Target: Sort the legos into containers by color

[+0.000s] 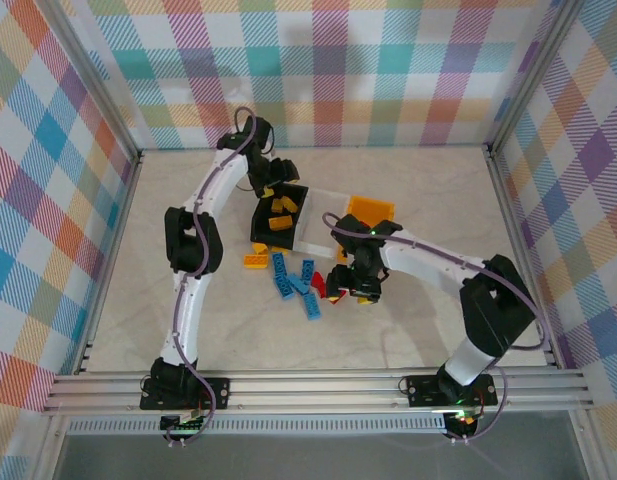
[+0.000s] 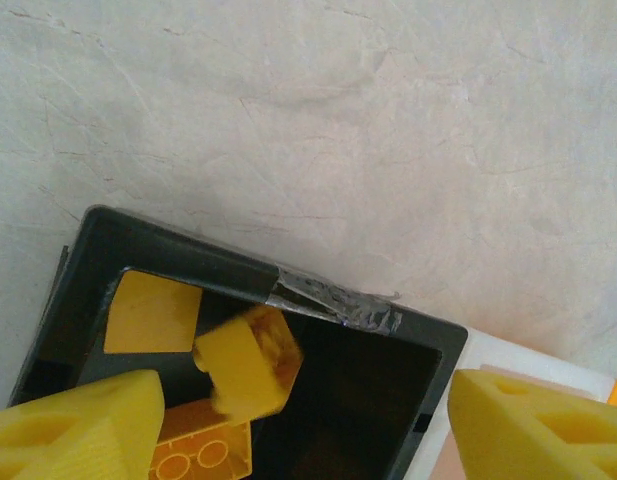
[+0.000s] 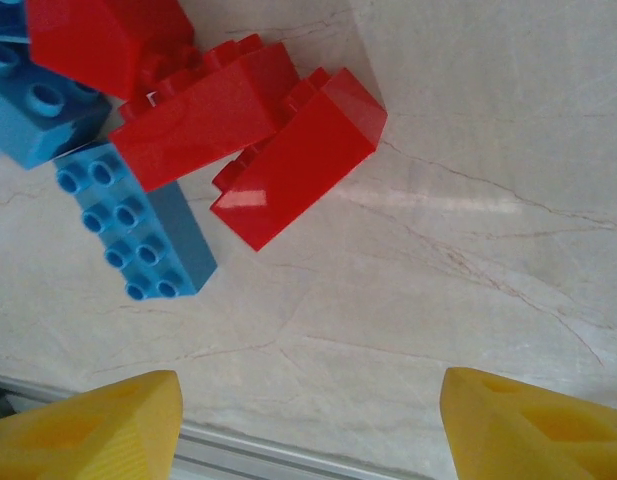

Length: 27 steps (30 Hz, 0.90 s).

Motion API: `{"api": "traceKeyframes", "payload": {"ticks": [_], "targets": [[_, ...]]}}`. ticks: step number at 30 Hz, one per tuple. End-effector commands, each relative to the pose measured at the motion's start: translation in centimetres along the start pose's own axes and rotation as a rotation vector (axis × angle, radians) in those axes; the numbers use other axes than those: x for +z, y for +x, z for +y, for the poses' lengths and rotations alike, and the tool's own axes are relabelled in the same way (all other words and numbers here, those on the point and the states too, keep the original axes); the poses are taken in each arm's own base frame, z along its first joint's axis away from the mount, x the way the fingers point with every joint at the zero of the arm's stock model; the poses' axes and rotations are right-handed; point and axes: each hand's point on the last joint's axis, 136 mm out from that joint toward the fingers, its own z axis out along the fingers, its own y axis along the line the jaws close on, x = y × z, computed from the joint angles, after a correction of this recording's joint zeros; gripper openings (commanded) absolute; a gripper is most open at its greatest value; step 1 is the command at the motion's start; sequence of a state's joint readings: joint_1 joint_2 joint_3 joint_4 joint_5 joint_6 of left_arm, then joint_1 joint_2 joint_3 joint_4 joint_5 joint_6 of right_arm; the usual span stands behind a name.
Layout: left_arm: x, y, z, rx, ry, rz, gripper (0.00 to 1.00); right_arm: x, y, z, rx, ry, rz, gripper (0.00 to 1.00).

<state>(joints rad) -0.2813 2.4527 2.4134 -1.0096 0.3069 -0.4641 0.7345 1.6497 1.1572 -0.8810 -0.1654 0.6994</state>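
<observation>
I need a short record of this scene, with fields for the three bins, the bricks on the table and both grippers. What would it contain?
black bin: holds yellow bricks
white bin: no brick visible inside
orange bin: contents cannot be told
table: blue bricks, red bricks, loose yellow bricks
left gripper: open above the black bin; a blurred small yellow brick between the fingers, touching neither
right gripper: open, empty, above the table near the red bricks
</observation>
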Motion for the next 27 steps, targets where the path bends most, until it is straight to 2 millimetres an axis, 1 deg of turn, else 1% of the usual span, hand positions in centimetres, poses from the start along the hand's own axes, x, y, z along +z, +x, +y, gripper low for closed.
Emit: {"api": "traceKeyframes", "payload": {"ticks": [1, 4, 7, 9, 13, 16, 18, 21, 25, 27], "targets": [[-3.5, 1.1, -1.4, 0.031, 0.020, 0.005, 0.78, 0.5, -1.0, 1.0, -0.010, -0.007, -0.002, 0.70], [-5.9, 1.8, -1.9, 0.035, 0.039, -0.018, 0.80, 1.4, -1.5, 1.2, -0.008, 0.002, 0.013, 0.69], [-8.2, 3.4, -1.8, 0.037, 0.055, -0.036, 0.82, 2.3, -2.1, 1.3, -0.006, 0.014, 0.022, 0.69], [-9.5, 4.9, -1.2, 0.046, 0.052, -0.038, 0.83, 2.8, -2.6, 1.5, -0.012, 0.020, 0.026, 0.69], [-11.4, 8.1, 0.8, 0.059, 0.026, -0.032, 0.84, 3.7, -3.5, 1.5, -0.009, 0.037, 0.036, 0.69], [-12.5, 10.5, 2.2, 0.061, 0.014, -0.022, 0.85, 4.2, -4.2, 1.2, 0.008, 0.049, 0.040, 0.69], [-12.8, 12.2, 3.2, 0.057, 0.006, -0.010, 0.86, 4.4, -4.5, 0.7, 0.024, 0.060, 0.040, 0.68], [-13.3, 13.9, 4.1, 0.055, 0.003, -0.002, 0.87, 4.5, -4.6, -0.1, 0.042, 0.073, 0.036, 0.65], [-13.7, 15.1, 5.0, 0.058, -0.009, 0.001, 0.88, 4.6, -4.5, -1.1, 0.059, 0.086, 0.036, 0.58], [-13.8, 15.5, 5.3, 0.062, -0.012, 0.004, 0.89, 4.4, -4.4, -1.6, 0.061, 0.096, 0.029, 0.52]]}}
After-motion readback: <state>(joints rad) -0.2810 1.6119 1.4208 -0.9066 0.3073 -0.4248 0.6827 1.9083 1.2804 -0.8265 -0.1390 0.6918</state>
